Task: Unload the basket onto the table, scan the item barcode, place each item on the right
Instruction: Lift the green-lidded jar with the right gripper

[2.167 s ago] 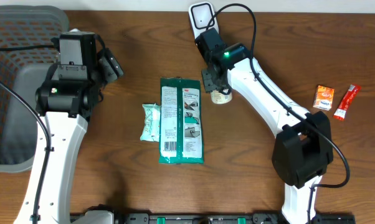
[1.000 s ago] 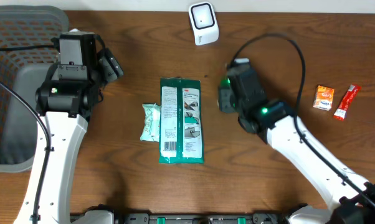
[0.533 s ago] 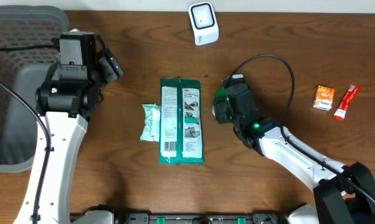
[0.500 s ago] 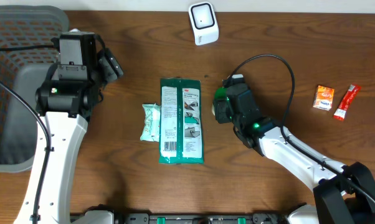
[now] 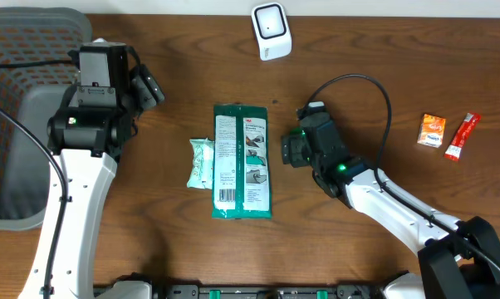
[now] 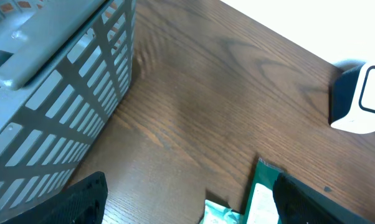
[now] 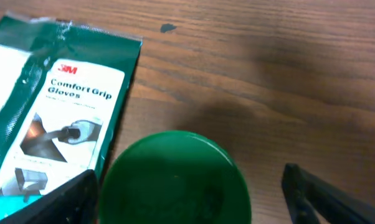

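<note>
Since half a second earlier, the right gripper (image 5: 288,151) had widened its jaws. The overhead view placed it just beside the gloves pack (image 5: 242,162) and well apart from the scanner (image 5: 271,31), but hid the item beneath it. The left wrist view showed the left gripper (image 6: 190,183) with jaws spread wide above the table (image 6: 194,106), near the basket (image 6: 63,81). Only the right wrist view revealed the green-lidded container (image 7: 175,180), which sat between the parted fingers (image 7: 324,193), just beside the pack, with a gap on one side.
</note>
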